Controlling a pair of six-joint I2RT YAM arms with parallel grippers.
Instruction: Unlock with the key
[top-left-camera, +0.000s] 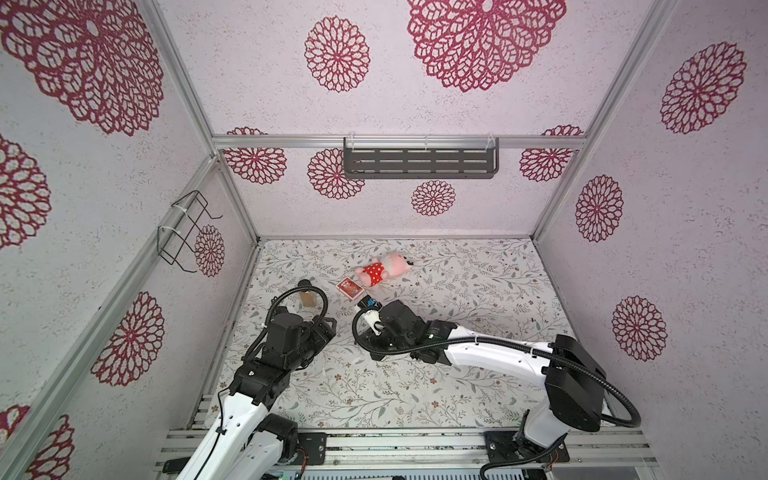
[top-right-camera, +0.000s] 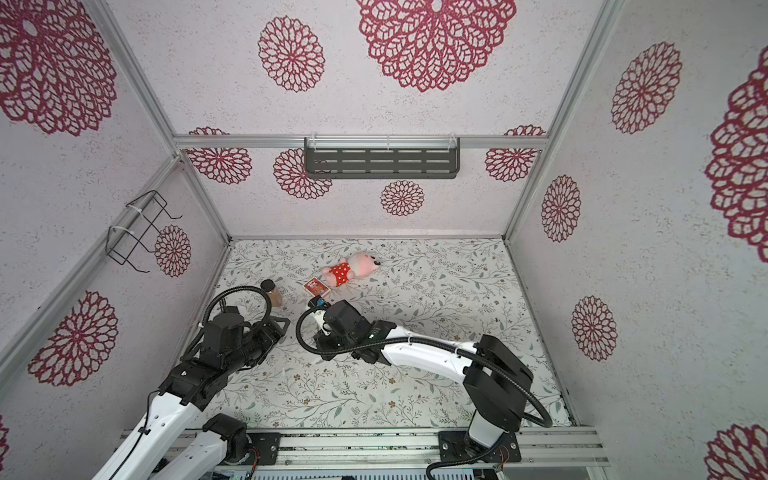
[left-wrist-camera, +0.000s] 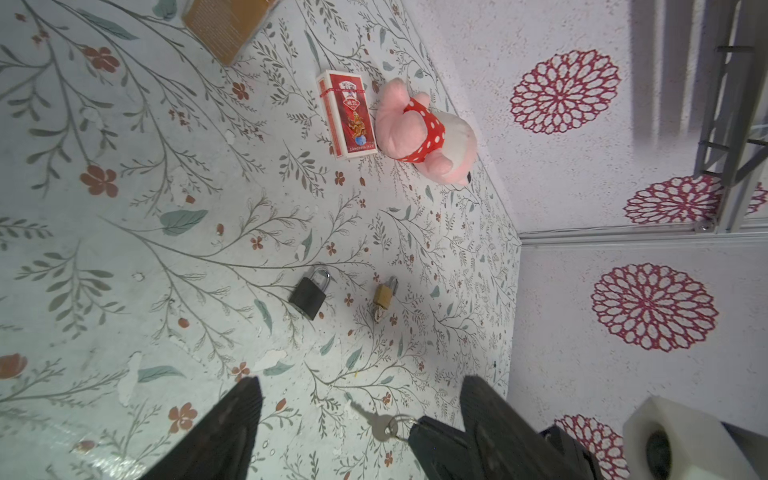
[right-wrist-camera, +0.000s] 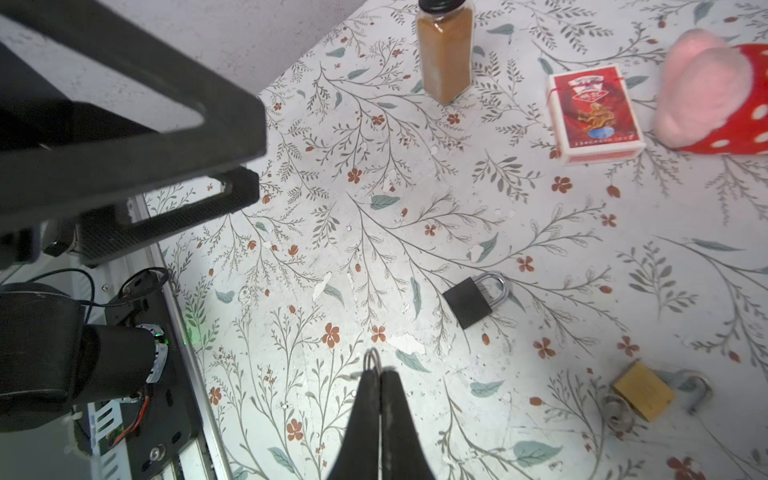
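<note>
My right gripper (right-wrist-camera: 380, 372) is shut on a metal ring (right-wrist-camera: 372, 360). In the left wrist view a small silver key (left-wrist-camera: 376, 422) hangs from that ring, well above the tabletop, at the right gripper's tips (left-wrist-camera: 417, 430). My left gripper (left-wrist-camera: 361, 380) is open with nothing in it, and its two fingers stand either side of the key. A black padlock (right-wrist-camera: 473, 301) (left-wrist-camera: 309, 293) with a shut steel shackle lies flat a short way beyond the key. Further off lies a brass padlock (right-wrist-camera: 642, 395) (left-wrist-camera: 384, 295) with a key ring at its base. In both top views the right wrist (top-left-camera: 399, 322) hides both padlocks.
A spice bottle (top-left-camera: 308, 296) stands by the left gripper (top-left-camera: 328, 328). A red card box (top-left-camera: 350, 288) and a pink plush toy (top-left-camera: 384, 268) lie further back. On the walls hang a wire rack (top-left-camera: 185, 232) at left and a grey shelf (top-left-camera: 419, 163) at the back.
</note>
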